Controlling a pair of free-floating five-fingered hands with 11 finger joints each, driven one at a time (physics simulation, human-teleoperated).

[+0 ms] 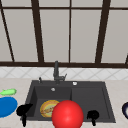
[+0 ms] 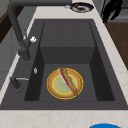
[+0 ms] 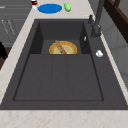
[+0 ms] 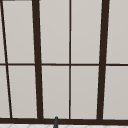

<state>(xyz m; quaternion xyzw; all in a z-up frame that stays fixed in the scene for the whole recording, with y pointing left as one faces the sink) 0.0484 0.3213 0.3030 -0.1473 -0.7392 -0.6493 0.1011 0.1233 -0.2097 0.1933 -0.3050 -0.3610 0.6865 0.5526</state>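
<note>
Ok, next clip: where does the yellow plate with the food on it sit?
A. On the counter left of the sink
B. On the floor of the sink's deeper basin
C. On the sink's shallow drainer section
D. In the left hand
B: the left side view shows the yellow plate lying flat on the floor of the deeper basin of the sink, below the faucet, with neither hand touching it.

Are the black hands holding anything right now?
No. The left hand and right hand hang by the sink's front edge, holding nothing. The plate lies untouched.
</note>
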